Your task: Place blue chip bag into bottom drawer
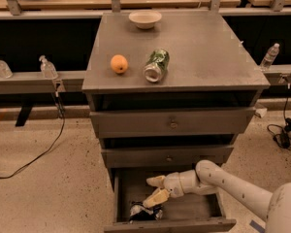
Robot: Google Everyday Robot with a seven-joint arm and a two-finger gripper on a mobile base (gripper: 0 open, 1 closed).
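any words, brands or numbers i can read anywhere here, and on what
No text can be read.
Print on the green can on the cabinet: too blurred to read.
Markings on the chip bag in the bottom drawer: too blurred to read.
The pincer, open just above the bag inside the drawer: no lettering visible.

Crumpled navy blue chip bag in open bottom drawer, perhaps touching spread tool.
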